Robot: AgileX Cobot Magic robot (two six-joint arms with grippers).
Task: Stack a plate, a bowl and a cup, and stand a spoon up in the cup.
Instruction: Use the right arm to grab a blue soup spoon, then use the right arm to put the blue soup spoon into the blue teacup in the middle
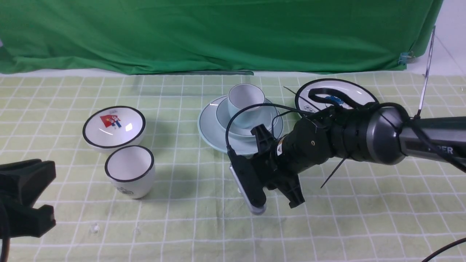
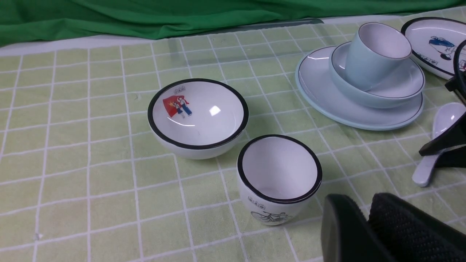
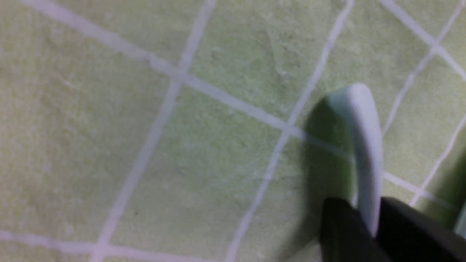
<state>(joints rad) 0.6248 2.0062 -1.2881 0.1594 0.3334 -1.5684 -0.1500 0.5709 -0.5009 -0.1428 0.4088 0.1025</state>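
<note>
Right gripper (image 3: 369, 218): it was down at the bench (image 1: 182, 218), in front of the stack, and its two jaws were closing on the handle of the spoon (image 2: 446, 122), one on each side.
Spoon, position: between the stack and the robot, its scoop end just beside the plate (image 2: 320, 83). I could not tell if it lay on the bench or was a little lifted.
Spoon, long axis: from the plate toward the robot, nearly flat, with the handle tip pointing to the robot.
Stack: the bowl (image 2: 400, 83) sat on the plate and the cup (image 2: 375, 54) stood in the bowl, mouth up and with nothing in it.
Deciding relation: the cup was beyond the right gripper, farther from the robot, a little to its left and higher. I think the spoon must rise, turn to upright and go down into the cup.
Nearer arm: the right one, by far.
Left gripper (image 1: 51, 196): jaws nearly shut, holding nothing, well apart from the stack at the robot's left.
</note>
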